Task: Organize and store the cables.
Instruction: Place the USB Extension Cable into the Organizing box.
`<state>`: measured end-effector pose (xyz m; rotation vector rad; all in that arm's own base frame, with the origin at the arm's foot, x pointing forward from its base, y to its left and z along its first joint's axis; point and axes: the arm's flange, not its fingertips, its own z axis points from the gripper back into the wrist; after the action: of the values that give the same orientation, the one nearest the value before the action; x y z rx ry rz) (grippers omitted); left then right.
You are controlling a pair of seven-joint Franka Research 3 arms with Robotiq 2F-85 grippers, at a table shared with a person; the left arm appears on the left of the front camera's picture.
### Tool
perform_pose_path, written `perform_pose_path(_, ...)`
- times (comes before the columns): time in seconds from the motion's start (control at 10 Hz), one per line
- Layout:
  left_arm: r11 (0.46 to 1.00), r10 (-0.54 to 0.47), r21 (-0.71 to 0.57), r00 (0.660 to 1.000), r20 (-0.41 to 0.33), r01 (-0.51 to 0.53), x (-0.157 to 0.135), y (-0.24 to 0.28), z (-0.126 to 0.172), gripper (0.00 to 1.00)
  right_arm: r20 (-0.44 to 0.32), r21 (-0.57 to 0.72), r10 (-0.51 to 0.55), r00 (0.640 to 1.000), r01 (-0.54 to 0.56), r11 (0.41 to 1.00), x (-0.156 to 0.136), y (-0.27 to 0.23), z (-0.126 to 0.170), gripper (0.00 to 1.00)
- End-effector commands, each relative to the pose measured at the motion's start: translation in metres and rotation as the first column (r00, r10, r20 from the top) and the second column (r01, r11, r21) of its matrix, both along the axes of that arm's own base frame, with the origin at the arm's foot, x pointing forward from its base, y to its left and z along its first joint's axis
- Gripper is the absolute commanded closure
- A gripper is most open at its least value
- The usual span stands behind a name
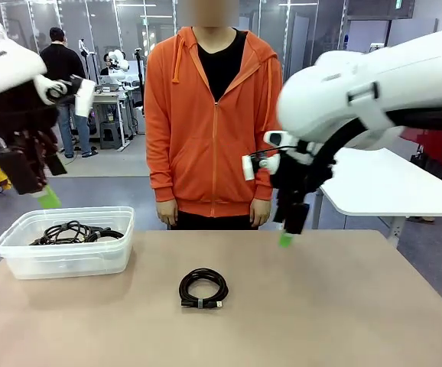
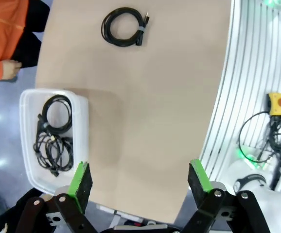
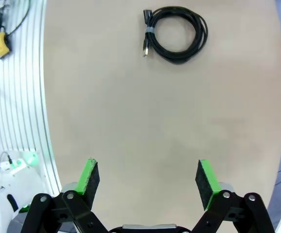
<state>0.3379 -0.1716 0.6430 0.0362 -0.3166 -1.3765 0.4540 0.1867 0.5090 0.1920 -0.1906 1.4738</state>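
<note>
One black coiled cable [image 1: 203, 288], banded, lies flat mid-surface [image 1: 320, 306]. Other black cables [image 1: 76, 232], perhaps two or three, are piled in the clear bin [image 1: 22, 260] far left.

Tan table [image 1: 343, 306], person in orange hoodie [image 1: 206, 115]

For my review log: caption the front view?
Coiled cable on table; more in bin; both grippers open, raised.

White arms, green-padded black fingers [image 3: 92, 177]
</note>
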Motion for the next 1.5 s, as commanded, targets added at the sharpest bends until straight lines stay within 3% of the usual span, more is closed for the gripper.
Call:
perform_pose_path(0.0,0.999,-0.032,0.009,0.999,-0.002,0.032,0.028,-0.028,-0.015,0.0,0.004,0.029,0.001,1.0,-0.001,1.0,-0.018,-0.043,0.001,0.0)
perform_pose_path(0.4,0.996,-0.083,0.021,0.997,0.003,0.083,0.068,-0.076,-0.081,0.0,0.065,0.098,-0.02,0.998,0.014,0.995,-0.053,-0.148,0.017,0.0)
perform_pose_path(0.6,0.993,-0.103,-0.053,0.995,-0.002,0.103,0.086,-0.083,-0.109,0.0,0.074,0.198,-0.057,0.996,0.041,0.979,-0.067,-0.193,0.022,0.0)
perform_pose_path(0.9,0.99,-0.119,-0.083,0.992,-0.039,0.115,0.105,-0.092,-0.147,0.0,0.124,0.281,-0.151,0.981,0.111,0.953,-0.082,-0.23,0.023,0.0)
perform_pose_path(1.4,0.996,-0.089,-0.031,0.989,-0.12,0.086,0.114,-0.094,-0.17,0.0,0.145,0.387,-0.165,0.975,0.098,0.917,-0.092,-0.251,0.018,0.0)
